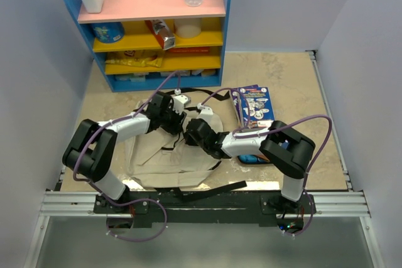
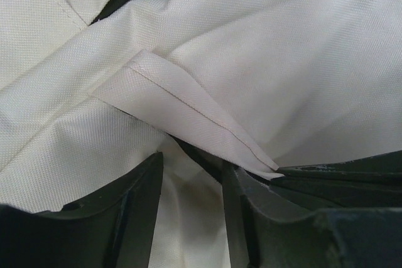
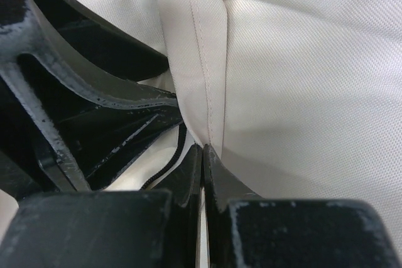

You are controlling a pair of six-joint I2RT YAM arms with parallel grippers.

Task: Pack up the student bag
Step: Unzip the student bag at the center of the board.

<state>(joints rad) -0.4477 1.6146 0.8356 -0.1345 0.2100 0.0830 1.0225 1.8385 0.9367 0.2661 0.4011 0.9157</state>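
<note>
top external: bag point(image 1: 151, 155) lies flat on the table point(image 1: 295, 92), mid-scene, just beyond the arm bases. books point(image 1: 254, 105) just right of it, shelf point(image 1: 157, 29) at far left. right wrist: right gripper point(image 3: 203, 155) clenched on a stitched flap point(image 3: 200, 61) of the bag. left wrist: left gripper point(image 2: 191, 211) close beside it, fingers apart, cloth showing between them, not pinched.

Bag point(image 1: 164, 158) cream, black straps point(image 1: 213, 187), thin dark stitching. Shelf unit point(image 1: 144, 1) blue frame, pink top, yellow shelves. Booklets point(image 1: 254, 105) blue, multicoloured print. Table point(image 1: 295, 86) beige, marbled. Cables point(image 1: 314, 116) purple.
</note>
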